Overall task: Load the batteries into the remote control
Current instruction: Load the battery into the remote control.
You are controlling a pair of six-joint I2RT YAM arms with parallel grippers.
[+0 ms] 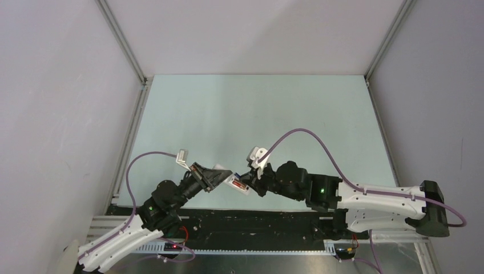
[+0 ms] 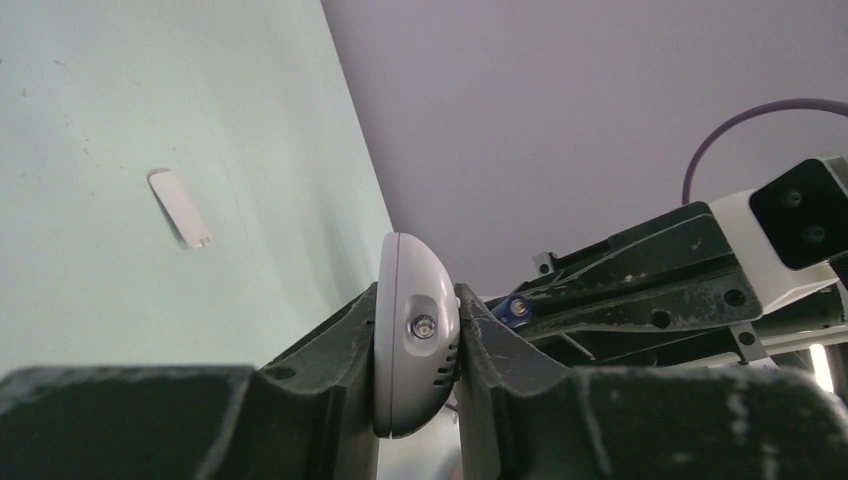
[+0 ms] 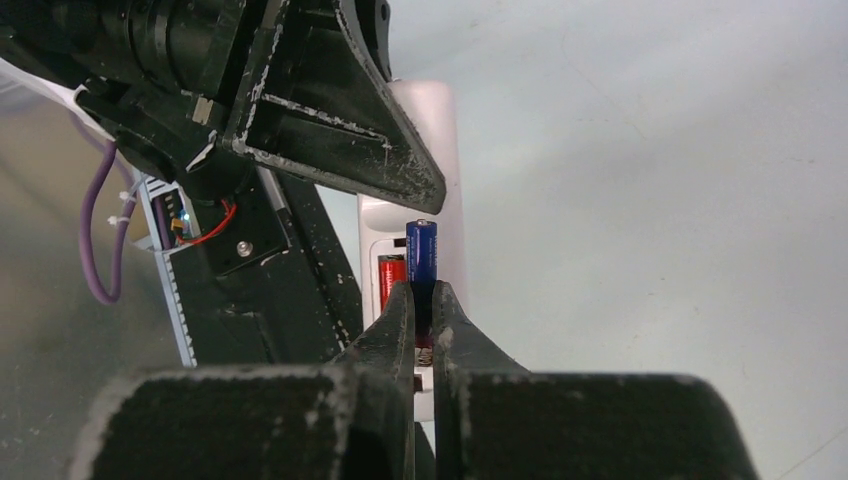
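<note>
While the left fingers [image 2: 345, 335] pinch the remote [image 2: 413, 330] through its thickness and hold it off the surface [image 2: 120, 120], the right fingers [image 3: 400, 325] are closed tight on the near end of the blue battery [image 3: 421, 248]. The battery juts out past their tips over the open bay [image 3: 375, 245]. In the right wrist view, the red battery [image 3: 391, 280] sits in the bay just left of those tips, so half of the loading looks done. The blue battery is lined up lengthwise with the empty slot beside the red one. Whether it has entered the slot or only hovers against it cannot be told from these views, and its far end shows no clear contact. What appears to be left is to lower the blue battery into the slot, press it home against the spring and release it. The left fingers would need to keep the remote steady for that push. Well away from both sets of fingers, the small white cover [image 2: 180, 208] lies flat on the surface, off the remote. The task as worded does not ask for it.
</note>
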